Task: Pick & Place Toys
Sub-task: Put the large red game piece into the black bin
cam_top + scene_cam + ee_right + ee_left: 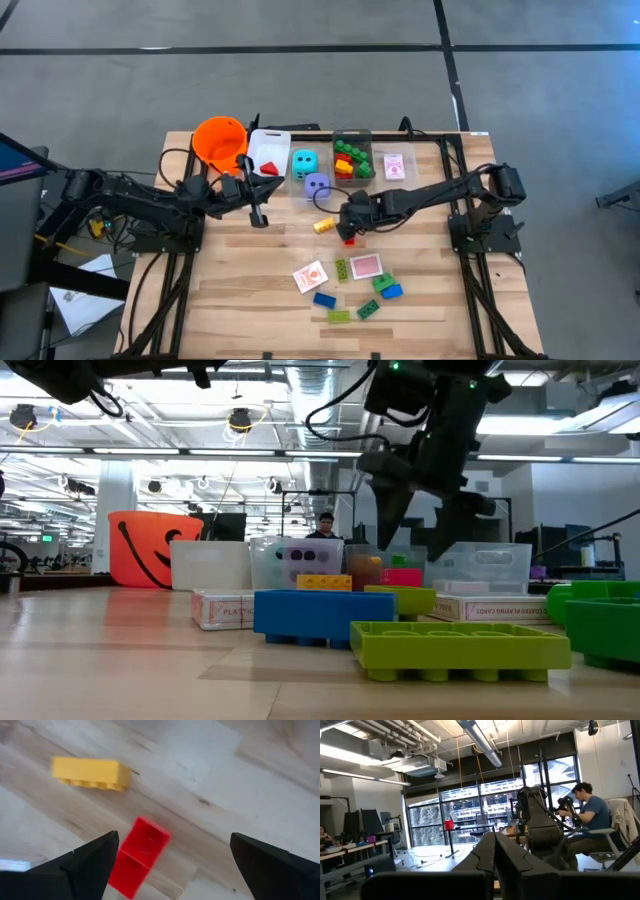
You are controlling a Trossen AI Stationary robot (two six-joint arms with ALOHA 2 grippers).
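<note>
Under right gripper (pixel 172 851) | open | wrist-only: red brick (pixel 139 856) beside yellow brick (pixel 91 773)

"PLAYING CARDS" partly legible on card boxes (pixel 225 610).

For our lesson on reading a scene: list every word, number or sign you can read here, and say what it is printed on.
"PLAY...": on the side of the left card box in the low view; the rest is hidden behind the blue brick.
Print on the right card box: too blurred to read.
High view and wrist views: no readable text.
</note>
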